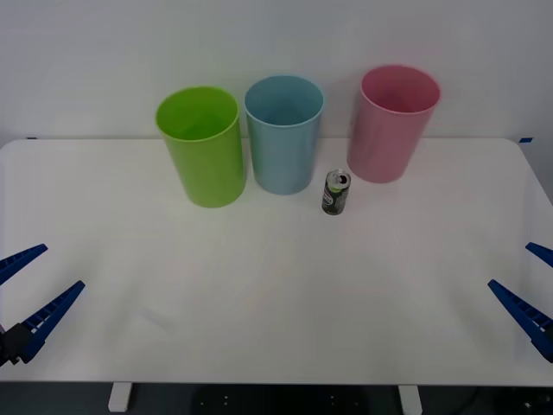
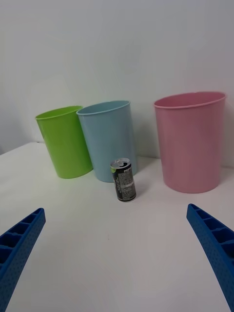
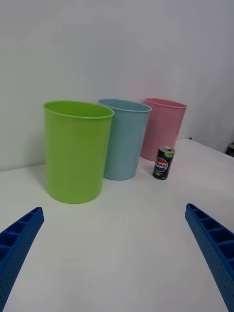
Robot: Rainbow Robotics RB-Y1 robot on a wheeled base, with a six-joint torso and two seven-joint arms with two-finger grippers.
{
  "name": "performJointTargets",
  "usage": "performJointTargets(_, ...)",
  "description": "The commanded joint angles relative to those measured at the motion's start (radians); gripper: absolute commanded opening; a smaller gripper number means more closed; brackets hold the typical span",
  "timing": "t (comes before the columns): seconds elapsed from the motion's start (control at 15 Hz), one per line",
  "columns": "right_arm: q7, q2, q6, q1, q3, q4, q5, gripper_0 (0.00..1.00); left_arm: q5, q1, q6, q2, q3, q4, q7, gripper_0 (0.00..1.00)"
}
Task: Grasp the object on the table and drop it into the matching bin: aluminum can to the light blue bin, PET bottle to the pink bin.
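A: So, which step is in hand?

B: None of the handling is judged to be begun. The aluminum can (image 1: 336, 192) is seen standing upright on the worktop (image 1: 259, 294), just in front of the gap between the light blue bin (image 1: 283, 134) and the pink bin (image 1: 396, 124), nearer the blue one, and apart from both. A lime green bin (image 1: 201, 145) is set beside the blue one, on the robot's left.

A: And how are the grippers placed?

B: The left gripper (image 1: 26, 290) is held at the near left edge of the worktop, the right gripper (image 1: 529, 285) at the near right edge. Both are spread wide, and nothing is held by either. The can is well apart from both.

A: What is called for next?

B: A reach is needed: one gripper is to be carried forward to the can, with a finger on either side of it, before it is closed. The right one is judged the likelier choice, since the can lies slightly to that side. The blue bin is close behind, so little room is left there
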Motion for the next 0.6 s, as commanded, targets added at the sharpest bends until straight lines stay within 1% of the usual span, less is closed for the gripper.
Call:
performJointTargets(0.07, 0.0, 0.0, 0.0, 0.0, 0.0, 0.0, 0.0, 1.0, 0.0, 0.0, 0.0, 0.0, 0.0, 0.0, 0.0, 1.0)
performJointTargets(0.13, 0.0, 0.019, -0.001, 0.007, -0.004, 0.0, -0.004, 1.0, 0.0, 0.0, 0.0, 0.0, 0.0, 0.0, 0.0, 1.0)
performJointTargets(0.27, 0.0, 0.032, -0.001, 0.007, -0.015, -0.003, -0.004, 1.0, 0.0, 0.0, 0.0, 0.0, 0.0, 0.0, 0.0, 1.0)
performJointTargets(0.4, 0.002, 0.016, 0.016, 0.011, 0.002, -0.017, -0.01, 1.0, 0.0, 0.0, 0.0, 0.0, 0.0, 0.0, 0.0, 1.0)
performJointTargets(0.6, 0.008, 0.013, 0.041, 0.011, 0.033, -0.017, -0.003, 1.0, 0.0, 0.0, 0.0, 0.0, 0.0, 0.0, 0.0, 1.0)
